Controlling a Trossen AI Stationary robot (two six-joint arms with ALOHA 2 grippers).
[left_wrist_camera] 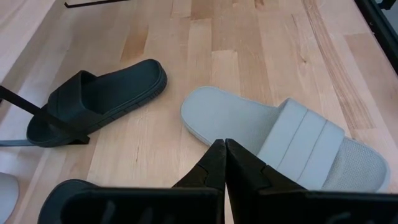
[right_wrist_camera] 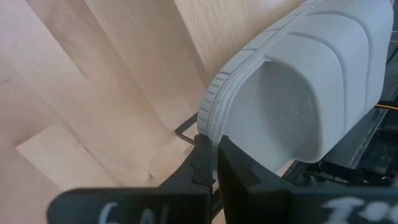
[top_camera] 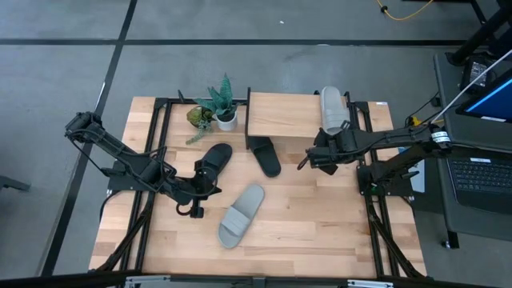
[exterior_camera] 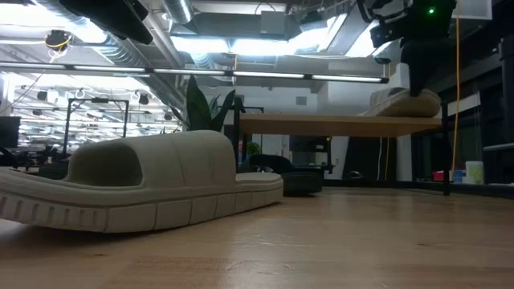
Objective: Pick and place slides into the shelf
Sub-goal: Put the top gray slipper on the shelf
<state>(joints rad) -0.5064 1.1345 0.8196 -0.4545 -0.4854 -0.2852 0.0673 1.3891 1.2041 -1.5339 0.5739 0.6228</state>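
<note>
From above, the right pincer [top_camera: 314,160] is sitting at the shelf [top_camera: 284,116] edge, clamped on the rim of a grey slide [top_camera: 331,109] lying on the shelf's top board. The left pincer [top_camera: 194,210], fingers pressed together and empty, is hovering between a black slide [top_camera: 214,162] and another grey slide [top_camera: 241,215] on the tabletop [top_camera: 320,224]. A second black slide [top_camera: 266,155] is poking out from under the shelf.

At table height, the near grey slide [exterior_camera: 136,193] is filling the foreground.

The left wrist view is showing closed fingers [left_wrist_camera: 214,165] well above the tabletop.

The right wrist view is showing fingers [right_wrist_camera: 208,163] pinching the slide's rim [right_wrist_camera: 298,93].
</note>
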